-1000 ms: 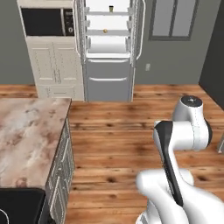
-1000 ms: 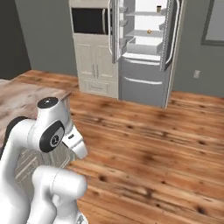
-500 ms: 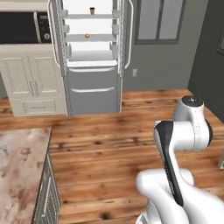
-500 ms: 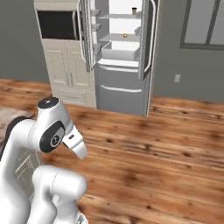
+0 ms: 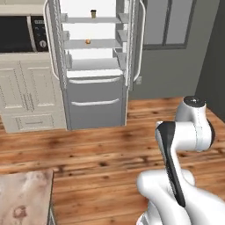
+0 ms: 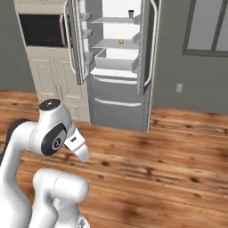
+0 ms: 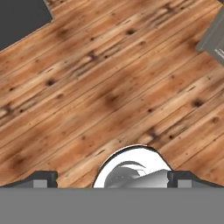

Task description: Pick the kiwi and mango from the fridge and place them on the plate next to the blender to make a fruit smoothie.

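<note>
The fridge (image 5: 94, 96) (image 6: 118, 107) stands across the wooden floor with both upper doors swung wide. Its white shelves face me. The mango (image 5: 88, 41) (image 6: 120, 41), a small orange-yellow fruit, rests on the second shelf. My gripper (image 7: 113, 179) points down at bare floor planks, far short of the fridge. It is open, fingertips (image 7: 43, 178) wide apart and nothing between them. The arm is folded up close to the base. The kiwi, the plate and the blender are out of view.
A brown paper cup (image 5: 93, 13) (image 6: 131, 14) sits on the fridge's top shelf. A built-in oven (image 5: 17, 33) (image 6: 42, 30) over cream cabinets adjoins the fridge's left side. A marble counter corner (image 5: 22, 197) lies at the lower left. Wooden floor stretches up to the fridge.
The base has driven and turned, so the whole picture shifted: the fridge is nearer and more central, and the counter slid off to the left. The arm kept its pose and the gripper stayed open.
</note>
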Tool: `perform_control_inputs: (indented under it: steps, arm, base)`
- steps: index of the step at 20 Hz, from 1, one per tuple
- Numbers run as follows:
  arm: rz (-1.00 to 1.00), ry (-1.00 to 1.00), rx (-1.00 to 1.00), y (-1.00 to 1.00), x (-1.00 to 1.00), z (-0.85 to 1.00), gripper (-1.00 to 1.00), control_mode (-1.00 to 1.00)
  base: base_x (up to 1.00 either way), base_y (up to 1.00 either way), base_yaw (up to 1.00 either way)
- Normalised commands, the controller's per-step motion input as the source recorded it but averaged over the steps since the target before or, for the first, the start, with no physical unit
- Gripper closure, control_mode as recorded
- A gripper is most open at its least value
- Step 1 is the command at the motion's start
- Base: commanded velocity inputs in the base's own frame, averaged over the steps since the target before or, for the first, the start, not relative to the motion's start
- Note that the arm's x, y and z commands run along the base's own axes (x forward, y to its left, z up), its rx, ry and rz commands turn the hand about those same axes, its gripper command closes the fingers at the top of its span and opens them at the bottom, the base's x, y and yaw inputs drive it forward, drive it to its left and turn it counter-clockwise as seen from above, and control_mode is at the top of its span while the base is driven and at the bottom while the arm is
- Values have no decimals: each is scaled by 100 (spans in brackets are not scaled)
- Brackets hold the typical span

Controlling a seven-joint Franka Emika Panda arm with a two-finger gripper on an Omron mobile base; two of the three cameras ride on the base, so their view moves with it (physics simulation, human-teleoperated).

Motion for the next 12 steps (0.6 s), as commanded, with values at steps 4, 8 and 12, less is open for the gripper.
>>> perform_control_inputs:
  steps: [4, 8, 12]
  arm:
    - [0, 0, 0, 0, 0, 0, -100, 100]
    - [0, 0, 0, 0, 0, 0, -100, 100]
    - [0, 0, 0, 0, 0, 0, -100, 100]
  base:
    - [100, 44, 0]
    - [96, 29, 0]
    - [96, 20, 0]
